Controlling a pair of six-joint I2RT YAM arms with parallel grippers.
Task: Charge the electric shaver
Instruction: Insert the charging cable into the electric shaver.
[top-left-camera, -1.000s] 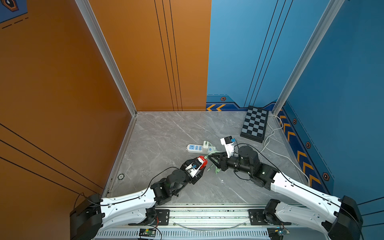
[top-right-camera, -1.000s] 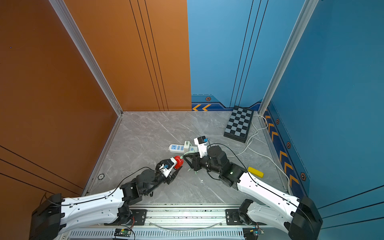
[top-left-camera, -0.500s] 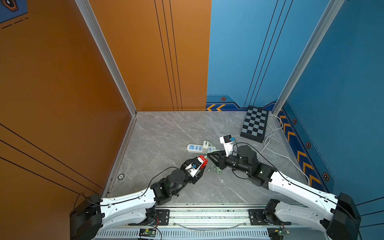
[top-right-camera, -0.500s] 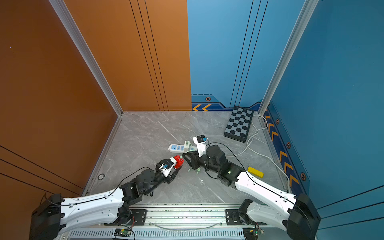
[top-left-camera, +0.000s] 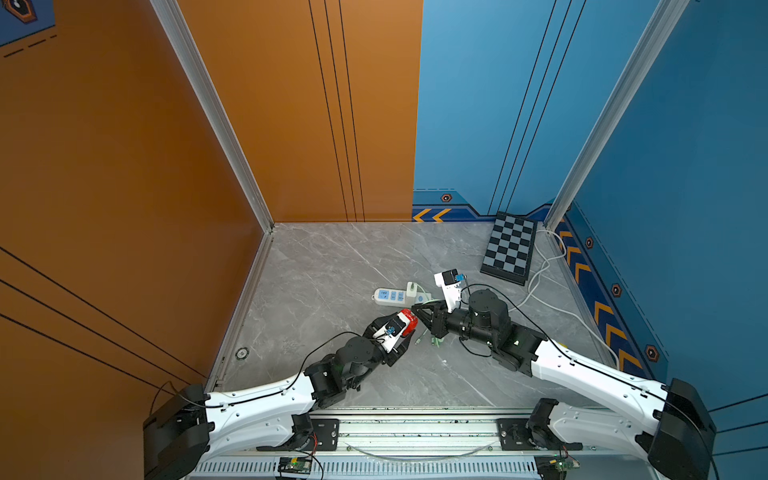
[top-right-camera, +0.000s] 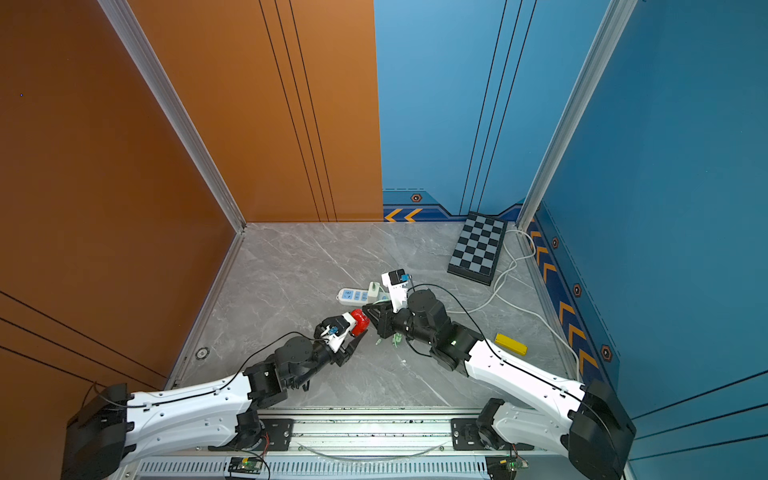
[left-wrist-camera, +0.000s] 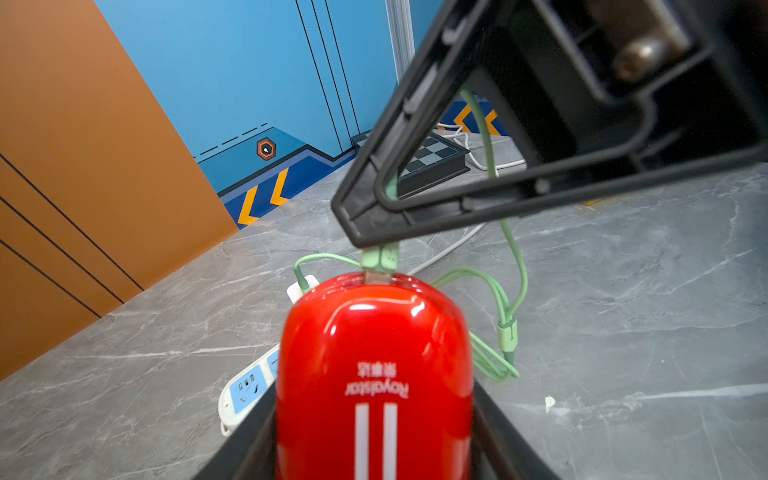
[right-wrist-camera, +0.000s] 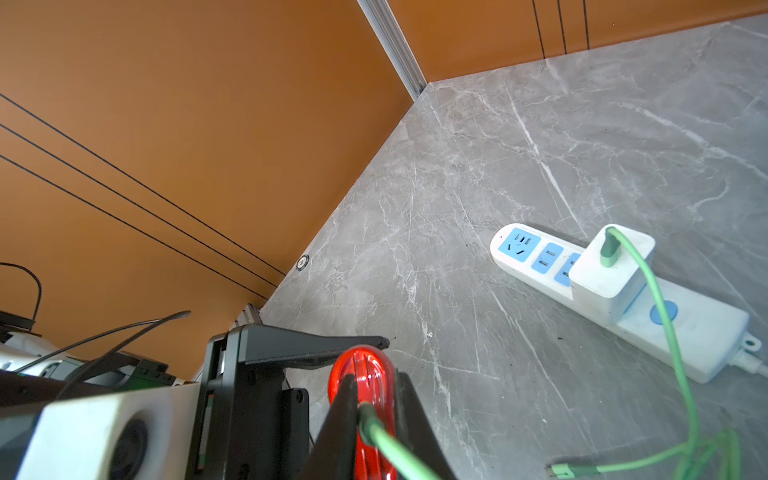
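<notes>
The electric shaver is glossy red, and my left gripper is shut on it well above the floor, rounded end toward the right arm. In the left wrist view the shaver sits between the black fingers. My right gripper is shut on a green charging plug, whose tip meets the shaver's rounded end. In the right wrist view the green cable runs between the fingers to the shaver.
A white power strip with blue sockets lies behind the grippers, with a white charger block plugged in. Spare green connectors lie on the floor. A checkerboard lies at the back right; a yellow block is near the right arm.
My right gripper's jaws have narrowed onto the green plug and edged toward the shaver's end. The left arm and shaver have stayed put.
</notes>
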